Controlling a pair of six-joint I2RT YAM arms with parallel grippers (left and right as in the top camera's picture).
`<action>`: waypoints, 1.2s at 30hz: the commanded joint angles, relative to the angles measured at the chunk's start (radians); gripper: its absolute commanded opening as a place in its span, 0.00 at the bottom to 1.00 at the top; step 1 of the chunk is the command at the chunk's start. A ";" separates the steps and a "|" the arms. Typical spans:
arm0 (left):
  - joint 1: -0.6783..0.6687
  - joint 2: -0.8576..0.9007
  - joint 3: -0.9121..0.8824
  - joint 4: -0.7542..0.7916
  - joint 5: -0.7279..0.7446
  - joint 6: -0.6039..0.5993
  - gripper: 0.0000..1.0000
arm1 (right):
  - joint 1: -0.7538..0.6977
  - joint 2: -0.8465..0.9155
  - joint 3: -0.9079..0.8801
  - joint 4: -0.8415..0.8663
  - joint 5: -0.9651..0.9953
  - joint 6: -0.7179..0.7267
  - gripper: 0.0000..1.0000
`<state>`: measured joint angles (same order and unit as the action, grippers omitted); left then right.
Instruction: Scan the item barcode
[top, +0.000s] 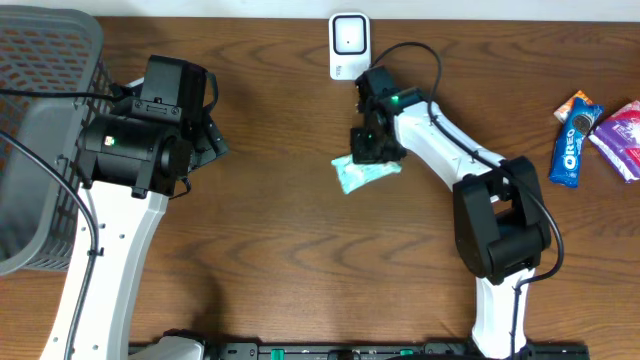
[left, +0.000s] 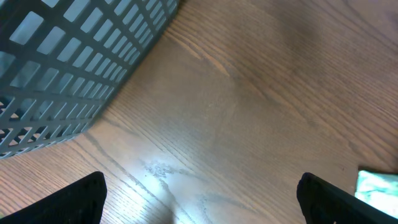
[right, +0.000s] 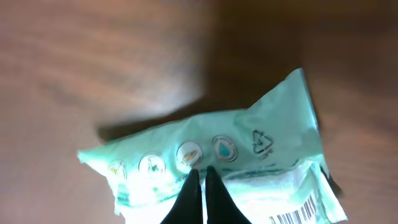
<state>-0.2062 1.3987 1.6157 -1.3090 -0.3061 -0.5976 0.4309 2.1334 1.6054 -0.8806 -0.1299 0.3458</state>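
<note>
Right now we have the right gripper clenched on the mint-green packet, fingers pinched together on a fold along its long edge. From overhead, the packet hangs under the gripper near the middle of the table. It's well short of the white scanner at the far edge, not touching it.

We read the edge pinch as deliberate: it leaves the printed face free. The barcode sits exposed at the packet's lower corner in the wrist view, near the recycling mark. Dark shadow under the packet suggests it's off the wood, but we can't be sure. The barcode doesn't look turned to the scanner window yet, so our call is mid-presentation, scan not done.

Meanwhile the left gripper is released, jaws wide, nothing between them. It sits over bare wood beside the grey basket, out of the way, likely on standby.

Materials:
- Packet: thin glossy film, crinkly and floppy, crimped ends. It will probably sag and curl, which could bend the barcode.
- Scanner: hard white rounded-rectangle shell.
- Basket: rigid plastic lattice.
- Table: smooth wood grain, slightly reflective.

An Oreo pack and a purple pouch lie close together on the right.
</note>
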 joint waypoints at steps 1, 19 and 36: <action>0.003 0.004 0.008 -0.004 -0.020 0.010 0.98 | 0.014 0.015 0.079 -0.061 -0.064 -0.033 0.01; 0.003 0.004 0.008 -0.004 -0.020 0.010 0.98 | 0.035 0.016 0.032 -0.173 -0.029 -0.039 0.01; 0.003 0.004 0.008 -0.003 -0.020 0.010 0.98 | -0.008 0.016 -0.036 -0.007 0.337 -0.085 0.08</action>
<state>-0.2062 1.3991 1.6157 -1.3087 -0.3061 -0.5976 0.4343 2.1387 1.5433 -0.9161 0.1108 0.3073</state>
